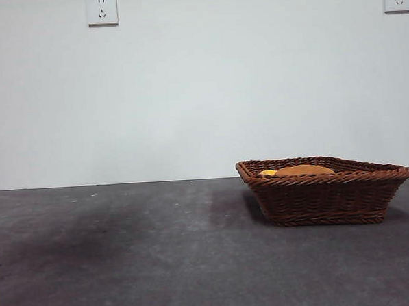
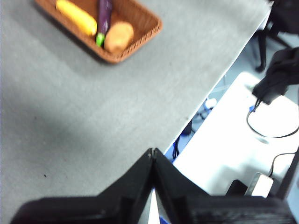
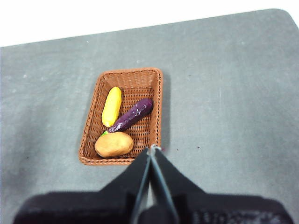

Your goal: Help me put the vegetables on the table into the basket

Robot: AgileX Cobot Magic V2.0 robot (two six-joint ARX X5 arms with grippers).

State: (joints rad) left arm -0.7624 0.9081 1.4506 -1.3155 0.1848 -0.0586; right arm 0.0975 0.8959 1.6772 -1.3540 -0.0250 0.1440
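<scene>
The right tool hangs high above the desk with its two black jaws pressed together and nothing between them. Just beyond its tips, and a little to one side, lies the basket, so this arm is clearly the nearer one. The left tool is also closed and empty; it hovers near the desk edge, and from there the basket is well apart, far across the grey surface.

Inside the basket I see all three vegetables. The potato rests at the end nearest to the right tool. Past it the eggplant lies at a slant, its green stem end pointing back towards the potato. The corn is beside the eggplant, with its long axis running along the length of the basket, away from the tool. In the front view only the top of the potato and a bit of yellow show over the braided rim.

No vegetable is visible on the desk around the basket, so I judge that the task is finished. If any move is left, it is only for both arms to stay away; nothing asks for a grasp now.
</scene>
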